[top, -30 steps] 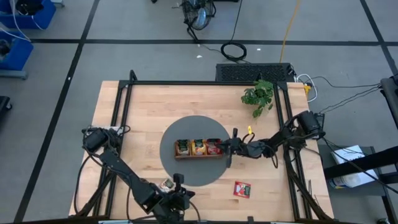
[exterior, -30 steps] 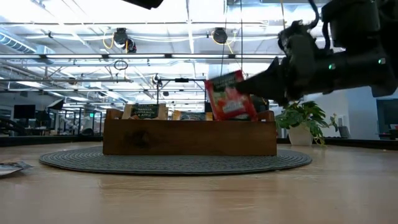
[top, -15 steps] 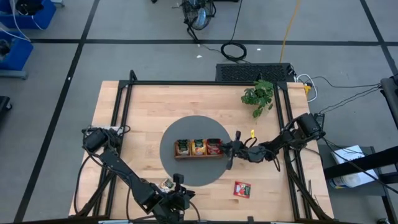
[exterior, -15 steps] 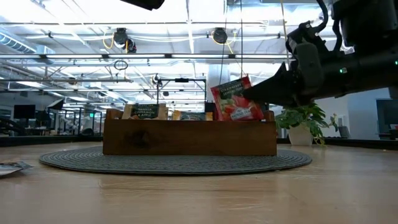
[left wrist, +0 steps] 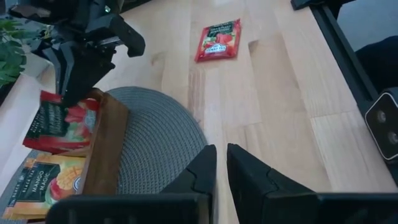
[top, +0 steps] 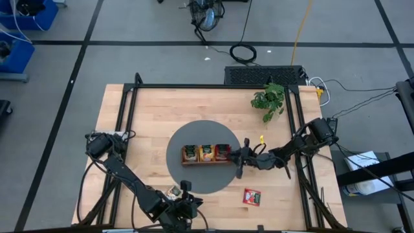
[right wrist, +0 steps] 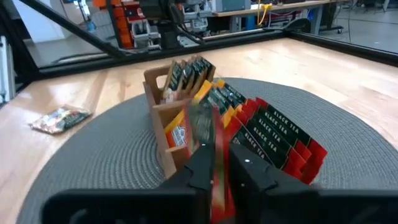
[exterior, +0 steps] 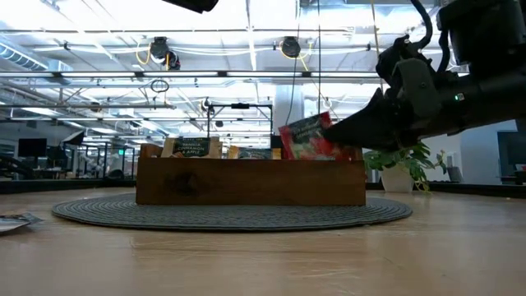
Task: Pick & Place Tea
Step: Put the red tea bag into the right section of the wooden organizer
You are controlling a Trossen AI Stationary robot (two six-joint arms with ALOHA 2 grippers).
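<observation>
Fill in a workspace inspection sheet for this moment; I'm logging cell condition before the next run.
Surface: wooden table, round grey mat mid-table.
Job's things: sachets standing in the tray; red sachet held over its right end; another red sachet and a tan sachet loose on the table.
Clutter: potted plant at the far edge.
Grippers: right gripper shut on the red sachet; left gripper near the front edge, nearly closed, empty.
Cables: coils and leads on the floor.
Surroundings: open hall, nobody seen.
</observation>
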